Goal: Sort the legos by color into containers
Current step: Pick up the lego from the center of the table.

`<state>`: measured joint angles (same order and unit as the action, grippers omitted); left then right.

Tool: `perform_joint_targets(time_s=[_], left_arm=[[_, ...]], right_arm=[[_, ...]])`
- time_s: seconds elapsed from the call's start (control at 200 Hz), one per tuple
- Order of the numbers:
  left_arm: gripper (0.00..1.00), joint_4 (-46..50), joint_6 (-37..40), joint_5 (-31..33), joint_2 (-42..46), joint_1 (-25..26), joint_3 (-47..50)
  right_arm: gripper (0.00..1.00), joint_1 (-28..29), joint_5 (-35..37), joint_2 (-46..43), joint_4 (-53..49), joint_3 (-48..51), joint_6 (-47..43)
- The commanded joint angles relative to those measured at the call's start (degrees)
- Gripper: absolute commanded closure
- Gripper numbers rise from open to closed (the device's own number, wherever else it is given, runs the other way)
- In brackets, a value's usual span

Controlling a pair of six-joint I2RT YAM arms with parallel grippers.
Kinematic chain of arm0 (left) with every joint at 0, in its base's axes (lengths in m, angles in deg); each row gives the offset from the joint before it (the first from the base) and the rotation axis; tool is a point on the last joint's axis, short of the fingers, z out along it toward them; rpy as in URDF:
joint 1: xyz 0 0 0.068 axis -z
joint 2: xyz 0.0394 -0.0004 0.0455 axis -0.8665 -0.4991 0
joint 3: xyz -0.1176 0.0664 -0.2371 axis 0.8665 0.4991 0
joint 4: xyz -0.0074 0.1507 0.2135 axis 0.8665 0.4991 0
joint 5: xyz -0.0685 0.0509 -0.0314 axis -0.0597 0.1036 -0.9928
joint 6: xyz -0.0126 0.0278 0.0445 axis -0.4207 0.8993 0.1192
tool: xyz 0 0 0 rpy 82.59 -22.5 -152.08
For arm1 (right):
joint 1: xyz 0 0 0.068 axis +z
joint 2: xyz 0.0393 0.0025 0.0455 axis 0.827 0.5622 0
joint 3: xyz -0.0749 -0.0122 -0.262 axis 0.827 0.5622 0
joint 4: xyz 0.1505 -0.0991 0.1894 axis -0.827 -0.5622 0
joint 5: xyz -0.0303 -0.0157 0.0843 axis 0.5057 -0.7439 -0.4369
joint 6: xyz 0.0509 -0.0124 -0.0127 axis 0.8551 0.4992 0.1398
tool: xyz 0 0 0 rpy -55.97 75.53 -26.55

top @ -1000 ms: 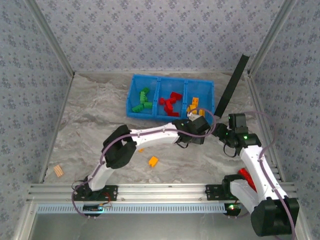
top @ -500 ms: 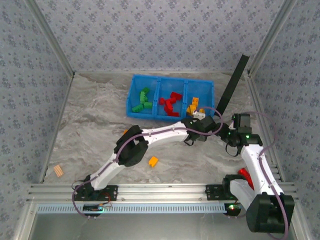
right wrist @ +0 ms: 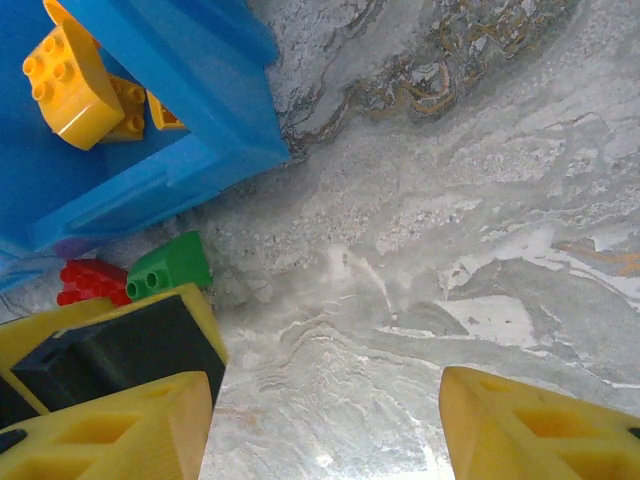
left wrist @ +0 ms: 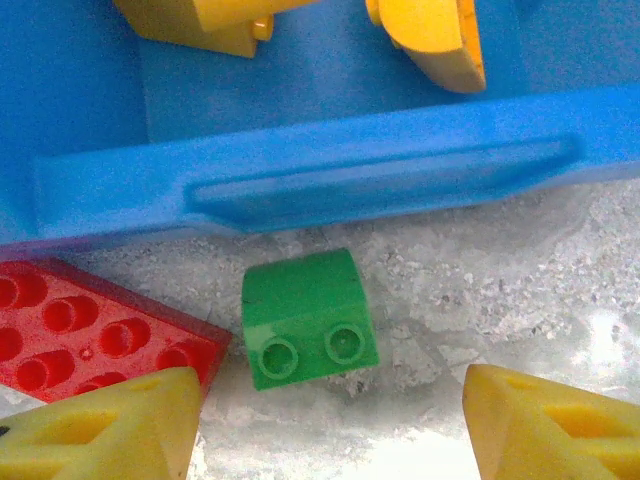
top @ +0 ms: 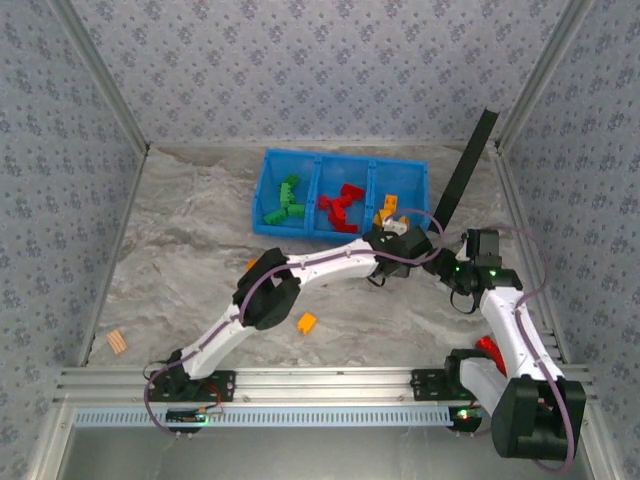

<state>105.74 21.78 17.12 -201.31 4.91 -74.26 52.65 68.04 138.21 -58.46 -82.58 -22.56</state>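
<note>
The grey marbled table [top: 180, 230] has some orange legos [top: 306, 322] lying loose near the arms. Farther out, the left gripper [left wrist: 330, 430], fingers spread, hangs over a green lego [left wrist: 308, 318] and a red lego [left wrist: 95, 325] just beside the blue tray [left wrist: 380, 170]. The right gripper [right wrist: 325, 425], also spread and holding nothing, is close by, and yellow legos [left wrist: 430, 35] lie inside the tray beyond.
</note>
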Motion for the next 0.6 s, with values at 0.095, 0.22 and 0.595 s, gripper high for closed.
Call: perform_joint_targets(time_s=[0.095, 0.22, 0.595], left_arm=[[0.34, 1.6, 0.5, 0.5, -2.7, -0.5, -4.0], [0.37, 2.3, 0.7, -0.4, -4.2, -0.6, -6.2], [0.48, 4.7, -0.4, -1.4, -7.0, -0.6, -8.7]], right_arm=[[0.36, -0.6, -1.3, 0.6, 1.4, 0.3, -1.6], [0.36, -0.7, -1.5, 0.7, 1.4, 0.3, -1.7], [0.36, -1.2, -1.8, 0.5, 1.1, 0.0, -2.2]])
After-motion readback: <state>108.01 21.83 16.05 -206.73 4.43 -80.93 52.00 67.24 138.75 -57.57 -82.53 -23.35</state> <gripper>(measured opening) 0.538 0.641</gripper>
